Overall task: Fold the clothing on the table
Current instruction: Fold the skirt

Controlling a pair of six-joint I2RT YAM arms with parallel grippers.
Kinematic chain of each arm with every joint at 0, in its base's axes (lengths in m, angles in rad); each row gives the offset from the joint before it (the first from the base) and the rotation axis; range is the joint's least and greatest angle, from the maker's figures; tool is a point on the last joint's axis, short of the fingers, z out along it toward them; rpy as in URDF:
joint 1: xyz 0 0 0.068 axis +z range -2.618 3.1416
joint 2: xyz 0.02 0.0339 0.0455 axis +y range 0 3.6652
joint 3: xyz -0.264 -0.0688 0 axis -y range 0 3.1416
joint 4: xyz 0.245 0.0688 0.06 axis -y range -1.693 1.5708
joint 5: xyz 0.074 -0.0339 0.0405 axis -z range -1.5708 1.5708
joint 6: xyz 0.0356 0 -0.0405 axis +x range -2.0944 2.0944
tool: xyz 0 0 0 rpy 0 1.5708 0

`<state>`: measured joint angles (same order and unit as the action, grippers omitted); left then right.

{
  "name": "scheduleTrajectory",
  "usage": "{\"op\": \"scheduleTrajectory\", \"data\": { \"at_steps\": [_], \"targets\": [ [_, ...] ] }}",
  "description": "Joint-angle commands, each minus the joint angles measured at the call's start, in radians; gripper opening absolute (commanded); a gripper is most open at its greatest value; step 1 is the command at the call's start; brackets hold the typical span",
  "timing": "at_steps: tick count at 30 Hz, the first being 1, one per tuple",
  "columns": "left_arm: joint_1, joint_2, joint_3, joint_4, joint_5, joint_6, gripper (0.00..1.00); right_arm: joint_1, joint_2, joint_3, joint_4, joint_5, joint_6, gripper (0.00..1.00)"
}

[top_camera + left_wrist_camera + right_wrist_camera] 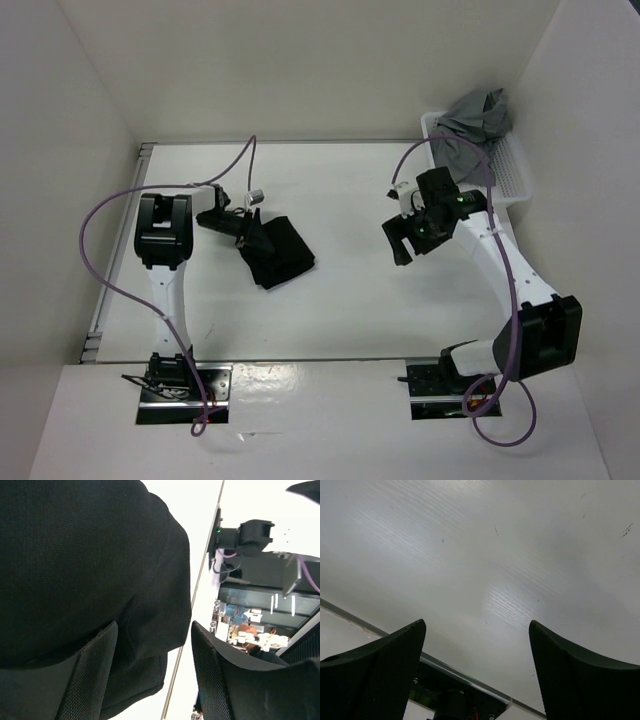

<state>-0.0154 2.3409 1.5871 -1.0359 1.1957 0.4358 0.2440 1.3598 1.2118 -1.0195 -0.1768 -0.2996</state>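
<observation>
Your black clothing (282,254) lies in a bunched, folded heap on the white tabletop (350,310), a little toward 9 o'clock from its middle. At the heap's 10 o'clock edge you have the left jaws standing apart. One finger (95,680) overlaps the fabric, which bulges partway into the gap without being clamped. Out at 3 o'clock, well apart from the clothing, your right jaws hang spread wide with nothing between them. Toward 2 o'clock, a grey garment (478,118) spills over a white basket (512,172).
</observation>
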Motion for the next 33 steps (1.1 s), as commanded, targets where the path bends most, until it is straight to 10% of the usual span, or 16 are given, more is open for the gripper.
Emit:
{"op": "scheduleTrajectory", "data": {
  "at_steps": [1, 17, 27, 33],
  "targets": [
    [-0.046, -0.021, -0.065, 0.123, -0.211, 0.0, 0.69, -0.018, -0.076, -0.012, 0.055, -0.015, 0.024, 0.88],
    [-0.458, -0.066, 0.007, 0.163, -0.383, -0.08, 0.69, -0.158, -0.223, -0.051, 0.104, -0.052, 0.042, 0.91],
    [-0.425, -0.517, 0.273, 0.043, -0.619, -0.219, 0.96, -0.224, -0.35, 0.051, 0.095, -0.033, 0.051, 0.98],
    [-0.233, -0.944, 0.02, 0.193, -0.849, -0.284, 1.0, -0.242, -0.455, -0.05, 0.243, 0.15, 0.109, 0.98]
  ]
}}
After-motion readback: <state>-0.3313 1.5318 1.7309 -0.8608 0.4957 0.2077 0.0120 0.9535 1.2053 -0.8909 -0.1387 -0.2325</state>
